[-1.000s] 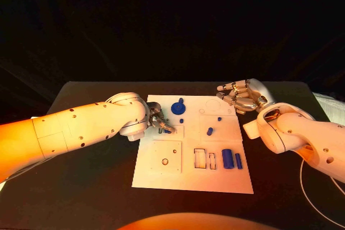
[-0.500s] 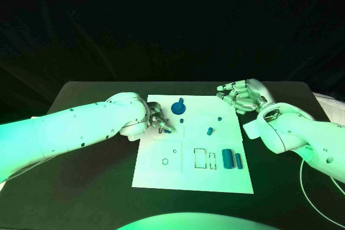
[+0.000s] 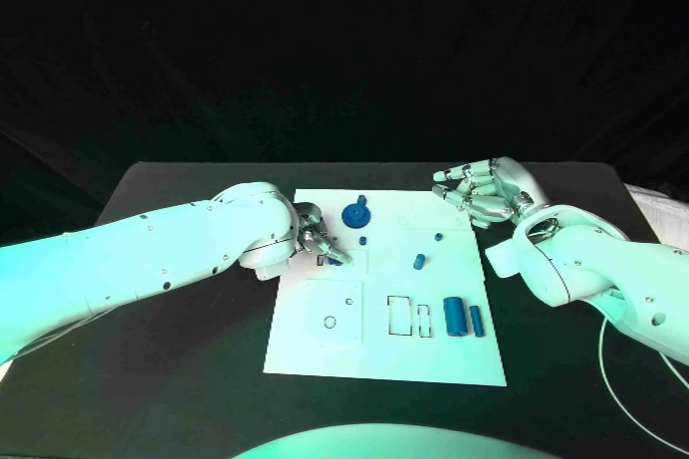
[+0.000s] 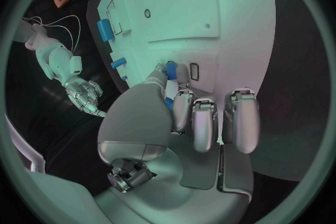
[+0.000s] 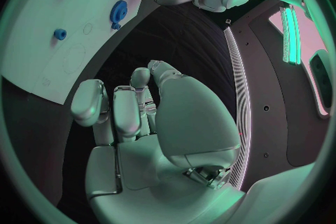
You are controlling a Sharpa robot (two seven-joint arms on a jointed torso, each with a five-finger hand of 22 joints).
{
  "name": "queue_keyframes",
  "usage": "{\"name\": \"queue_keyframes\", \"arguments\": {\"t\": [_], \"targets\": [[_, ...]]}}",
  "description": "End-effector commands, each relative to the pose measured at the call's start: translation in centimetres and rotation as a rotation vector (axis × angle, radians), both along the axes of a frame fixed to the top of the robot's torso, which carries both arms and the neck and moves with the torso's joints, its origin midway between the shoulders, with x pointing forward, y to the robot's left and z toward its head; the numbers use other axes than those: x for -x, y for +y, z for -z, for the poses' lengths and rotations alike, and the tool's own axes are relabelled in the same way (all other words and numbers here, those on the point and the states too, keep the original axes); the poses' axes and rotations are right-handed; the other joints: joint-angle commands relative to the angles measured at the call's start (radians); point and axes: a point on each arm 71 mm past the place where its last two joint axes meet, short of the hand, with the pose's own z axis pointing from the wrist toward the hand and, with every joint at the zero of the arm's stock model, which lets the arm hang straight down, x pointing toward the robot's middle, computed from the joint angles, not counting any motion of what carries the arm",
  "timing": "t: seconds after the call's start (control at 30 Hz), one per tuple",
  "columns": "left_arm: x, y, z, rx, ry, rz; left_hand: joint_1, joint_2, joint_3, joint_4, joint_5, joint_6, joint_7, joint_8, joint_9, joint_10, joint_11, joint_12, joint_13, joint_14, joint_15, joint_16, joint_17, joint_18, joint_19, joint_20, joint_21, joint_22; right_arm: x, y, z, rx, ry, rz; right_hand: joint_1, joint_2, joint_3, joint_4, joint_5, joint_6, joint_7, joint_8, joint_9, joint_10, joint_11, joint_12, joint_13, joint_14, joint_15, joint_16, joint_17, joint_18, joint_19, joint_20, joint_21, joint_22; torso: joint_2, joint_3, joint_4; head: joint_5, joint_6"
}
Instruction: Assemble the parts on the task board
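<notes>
While the left hand [image 3: 316, 242] sits low over the task board's [image 3: 385, 354] left edge, it pinches a small blue part [image 4: 171, 71] betw. thumb and a finger, tip down at a small rectangular slot [image 4: 195, 71] in the board; the other fingers [image 4: 241, 119] lie side by side, curled over the board. Judging by this, the step in hand is seating that piece in its cutout, i.e. an insertion, not a pick. The right hand [image 3: 481, 192] hangs off the board's far right corner w/ fingers curled in on nothing, clear of the parts. Elsewhere on the board: a blue gear [image 3: 354, 216] near the far edge, a small peg [image 3: 419, 262] mid-board, and a blue cylinder [image 3: 454, 316] w/ a thinner bar [image 3: 475, 321] just beside it near the right side, next to two outlined rectangular recesses [image 3: 400, 316]. Next move prob. calls for opening the left hand to let go of the piece; whether it's already partly in can't be told, since the fingers hide the contact. No brand, label or readable writing shows on board, parts or arms — only outlines and holes.
</notes>
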Motion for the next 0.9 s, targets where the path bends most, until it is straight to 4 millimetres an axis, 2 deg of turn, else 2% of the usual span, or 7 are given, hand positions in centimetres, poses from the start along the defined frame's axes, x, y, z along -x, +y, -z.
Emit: {"name": "queue_keyframes", "arguments": {"t": [0.03,0.43,0.77,0.9], "targets": [[0.23,0.07,0.64,-0.027,0.042,0.013,0.020,0.035,-0.009,0.000,0.001,0.025,-0.019,0.002,0.002,0.007,0.000,0.004,-0.001,0.106,-0.006,0.003,0.263,-0.010,0.071,-0.007,0.004,0.207,0.06,0.19,0.05,0.006,0.003,-0.016,-0.001,-0.007,0.006,-0.003,0.004,-0.006,0.000,0.000,0.001,-0.008,0.001,-0.004,-0.001,0.015,0.007,-0.005,-0.001,0.011,-0.004,-0.001,-0.003,-0.001,0.000,0.0001,-0.0004,0.000,0.000],[-0.01,0.20,0.52,-0.032,0.042,0.011,0.000,0.043,-0.041,0.011,0.001,0.030,-0.020,-0.002,0.006,0.009,-0.002,0.004,0.000,0.106,-0.007,0.003,0.263,-0.010,0.071,-0.008,0.005,0.208,0.08,0.19,0.04,0.006,0.003,-0.016,-0.001,-0.007,0.006,-0.003,0.004,-0.006,0.000,0.000,0.001,-0.008,0.001,-0.004,-0.001,0.015,0.007,-0.005,-0.001,0.011,-0.004,-0.001,-0.003,-0.001,0.000,0.0003,-0.0001,0.001,-0.001],[-0.06,0.20,0.42,-0.029,0.035,0.006,-0.076,0.030,-0.121,0.058,0.001,0.030,-0.014,-0.009,0.013,0.002,0.002,-0.011,-0.013,0.106,-0.005,0.003,0.263,-0.008,0.068,-0.008,-0.003,0.203,0.06,0.17,0.06,0.006,0.003,-0.015,-0.001,-0.007,0.006,-0.003,0.004,-0.006,0.000,0.000,0.001,-0.008,0.001,-0.004,-0.001,0.015,0.007,-0.005,-0.001,0.011,-0.004,-0.001,-0.003,-0.001,0.000,-0.0001,0.0002,0.000,-0.001],[-0.06,0.22,0.41,-0.028,0.035,0.006,-0.087,0.025,-0.138,0.063,0.002,0.029,-0.014,-0.011,0.016,0.002,0.003,-0.011,-0.013,0.106,-0.005,0.003,0.263,-0.008,0.069,-0.007,-0.003,0.203,0.06,0.17,0.07,0.006,0.003,-0.014,-0.001,-0.007,0.006,-0.003,0.004,-0.006,0.000,0.000,0.001,-0.008,0.001,-0.004,-0.001,0.015,0.007,-0.005,-0.001,0.011,-0.004,-0.001,-0.003,-0.001,0.000,-0.0002,0.0003,-0.001,-0.001]]}}
